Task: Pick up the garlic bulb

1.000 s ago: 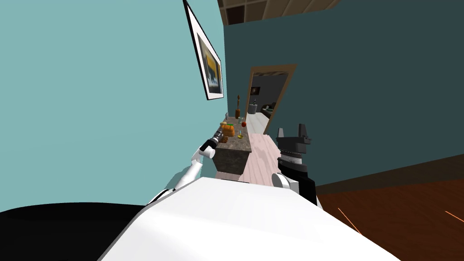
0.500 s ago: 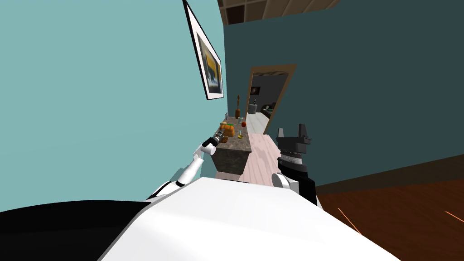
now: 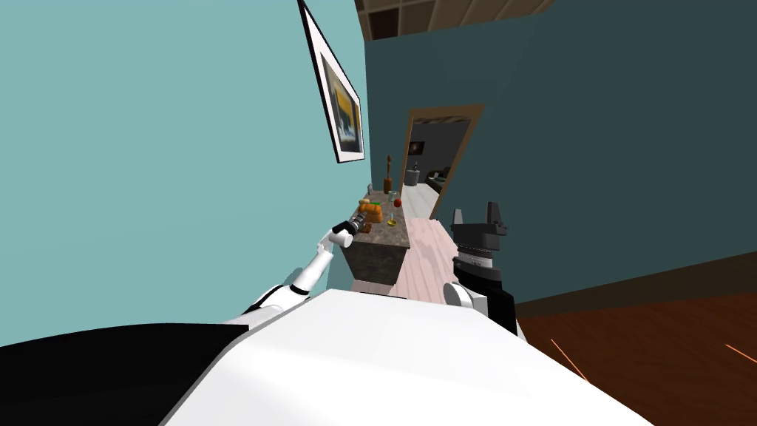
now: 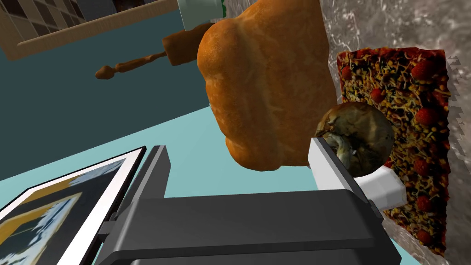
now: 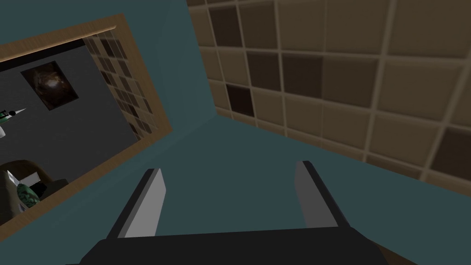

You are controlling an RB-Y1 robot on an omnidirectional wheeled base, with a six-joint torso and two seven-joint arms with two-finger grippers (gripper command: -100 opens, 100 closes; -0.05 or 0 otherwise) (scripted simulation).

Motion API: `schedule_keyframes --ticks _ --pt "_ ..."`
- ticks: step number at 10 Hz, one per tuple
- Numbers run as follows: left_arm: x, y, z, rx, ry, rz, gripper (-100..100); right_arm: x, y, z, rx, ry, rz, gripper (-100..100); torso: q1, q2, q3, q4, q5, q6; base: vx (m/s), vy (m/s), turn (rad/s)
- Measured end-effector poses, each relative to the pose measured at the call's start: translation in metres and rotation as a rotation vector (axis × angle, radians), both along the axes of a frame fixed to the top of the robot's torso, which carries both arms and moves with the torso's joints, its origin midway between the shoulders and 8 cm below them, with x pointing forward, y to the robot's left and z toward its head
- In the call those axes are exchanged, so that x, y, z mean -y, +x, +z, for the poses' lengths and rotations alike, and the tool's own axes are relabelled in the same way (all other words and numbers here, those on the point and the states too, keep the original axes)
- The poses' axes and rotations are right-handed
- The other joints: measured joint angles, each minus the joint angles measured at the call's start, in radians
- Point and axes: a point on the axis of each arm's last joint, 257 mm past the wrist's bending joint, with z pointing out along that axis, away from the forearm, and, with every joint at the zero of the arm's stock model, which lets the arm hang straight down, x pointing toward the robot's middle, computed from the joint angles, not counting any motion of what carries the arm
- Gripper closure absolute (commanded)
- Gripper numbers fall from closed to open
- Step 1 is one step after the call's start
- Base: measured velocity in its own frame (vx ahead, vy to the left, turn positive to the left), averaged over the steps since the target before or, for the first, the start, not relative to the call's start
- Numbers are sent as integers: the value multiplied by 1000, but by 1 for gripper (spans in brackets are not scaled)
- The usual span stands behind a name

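Left arm (image 3: 314, 270): is stretching further forward — little by little.
Left gripper (image 4: 237, 149): is creeping deeper over the counter (image 3: 384, 237).

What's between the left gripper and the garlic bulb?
Nothing visible stands between them. But the garlic bulb sits right behind one finger of the open left gripper, not in the gap. The orange loaf beside the bulb is what lines up with the gap.

Garlic bulb (image 4: 358, 134) mottled brown-grey — bread loaf (image 4: 269, 80) golden orange.
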Motion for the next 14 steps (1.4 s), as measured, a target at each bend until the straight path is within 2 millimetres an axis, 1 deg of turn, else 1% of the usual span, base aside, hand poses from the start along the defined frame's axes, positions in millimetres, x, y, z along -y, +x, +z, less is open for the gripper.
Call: schedule_keyframes --ticks 3,4,7,9,11,12,14 --pt "-3 6 -20 -89 43 -15 -100 0 0 0 0 0 0 0 0 0 0 0 0 0 -2 -2 1" --pt "-4 6 -24 -108 50 -17 -100 0 0 0 0 0 0 0 0 0 0 0 0 0 0 0 0" --pt "-7 16 -34 -186 90 -32 -100 0 0 0 0 0 0 0 0 0 0 0 0 0 0 -2 0" --pt "-9 15 -44 -237 110 -37 -100 0 0 0 0 0 0 0 0 0 0 0 0 0 1 -3 -2" --pt "-15 16 -51 -288 134 -45 -100 0 0 0 0 0 0 0 0 0 0 0 0 0 4 -4 -4" --pt "-18 19 -52 -314 147 -49 -100 0 0 0 0 0 0 0 0 -1 0 0 0 0 9 -6 -5" --pt "-22 16 -60 -361 165 -55 -100 0 0 0 0 0 0 0 0 0 0 0 0 0 4 -2 -3"
